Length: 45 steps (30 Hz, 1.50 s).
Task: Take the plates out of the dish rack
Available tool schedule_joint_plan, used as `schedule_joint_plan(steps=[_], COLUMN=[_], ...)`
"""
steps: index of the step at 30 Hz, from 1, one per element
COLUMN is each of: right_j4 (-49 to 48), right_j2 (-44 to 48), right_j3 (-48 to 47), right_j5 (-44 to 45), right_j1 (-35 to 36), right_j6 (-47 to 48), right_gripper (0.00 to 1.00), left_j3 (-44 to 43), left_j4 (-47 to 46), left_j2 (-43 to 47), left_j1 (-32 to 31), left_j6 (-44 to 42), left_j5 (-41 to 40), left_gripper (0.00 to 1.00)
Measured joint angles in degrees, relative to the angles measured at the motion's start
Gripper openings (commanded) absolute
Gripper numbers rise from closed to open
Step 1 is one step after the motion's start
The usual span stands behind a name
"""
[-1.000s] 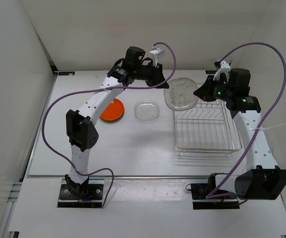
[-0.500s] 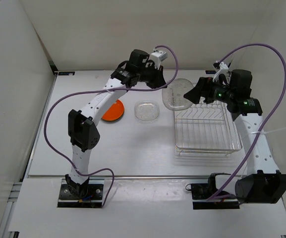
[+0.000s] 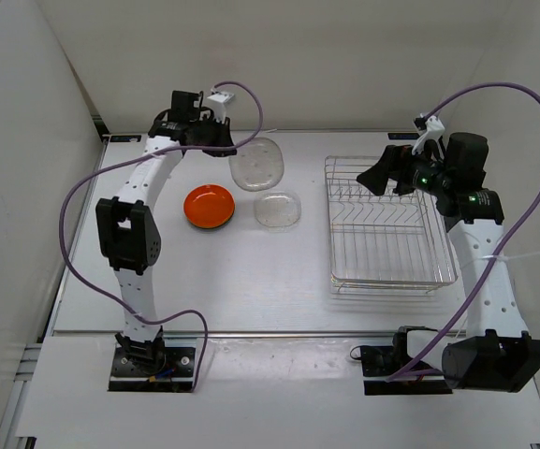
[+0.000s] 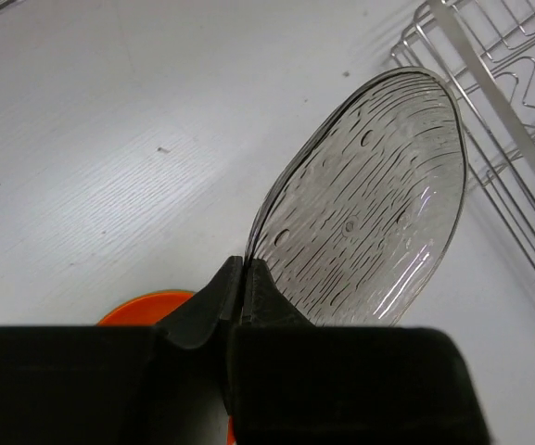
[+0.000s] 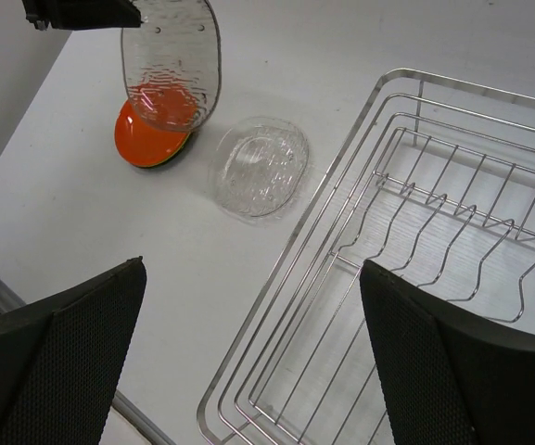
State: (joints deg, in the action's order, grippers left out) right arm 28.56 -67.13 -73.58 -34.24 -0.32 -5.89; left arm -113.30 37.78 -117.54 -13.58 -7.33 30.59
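1. The clear plate (image 3: 256,164) hangs tilted above the table (image 3: 251,290), near the far edge, left of middle.
2. The left pincer (image 4: 244,278) pinches its rim, so the face hangs free, likely for laying it flat.
3. An orange plate (image 3: 209,206) and a second clear plate (image 3: 278,210) lie nearer, marking the unloading spot.
4. The rack (image 3: 393,279), along the right edge, shows no plates.
5. The right pincer (image 3: 379,175) hovers spread wide over the rack's far side, holding nothing.
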Motion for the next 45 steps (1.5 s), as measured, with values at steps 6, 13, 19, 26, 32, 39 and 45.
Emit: schedule_joint_plan(steps=[6, 13, 19, 26, 32, 39, 45], right_j4=[0.2, 0.5, 1.3, 1.4, 1.4, 1.5, 1.5], right_j2=[-0.7, -0.8, -0.8, -0.8, -0.8, -0.8, -0.8], right_j3=[0.0, 0.0, 0.0, 0.0, -0.1, -0.1, -0.1], right_j5=[0.0, 0.0, 0.2, 0.4, 0.4, 0.3, 0.3], right_j1=[0.0, 0.0, 0.0, 0.0, 0.0, 0.0, 0.0], right_j6=[0.2, 0.5, 0.8, 1.1, 1.4, 1.4, 1.4], right_gripper=[0.99, 0.99, 0.99, 0.99, 0.99, 0.99, 0.99], left_j3=[0.0, -0.2, -0.2, -1.2, -3.0, -4.7, -5.5], left_j4=[0.4, 1.6, 2.4, 2.2, 2.2, 2.3, 2.3], left_j2=[-1.7, -8.4, -10.1, -11.6, -14.0, -16.7, -17.0], left_j1=[0.9, -0.8, -1.9, -3.2, -3.5, -3.8, -4.0], left_j6=[-1.6, -1.9, -2.4, -2.5, -2.5, -2.3, -2.3], left_j5=[2.6, 5.0, 5.0, 5.1, 5.0, 4.5, 4.3], left_gripper=[0.1, 0.1, 0.1, 0.1, 0.1, 0.1, 0.1])
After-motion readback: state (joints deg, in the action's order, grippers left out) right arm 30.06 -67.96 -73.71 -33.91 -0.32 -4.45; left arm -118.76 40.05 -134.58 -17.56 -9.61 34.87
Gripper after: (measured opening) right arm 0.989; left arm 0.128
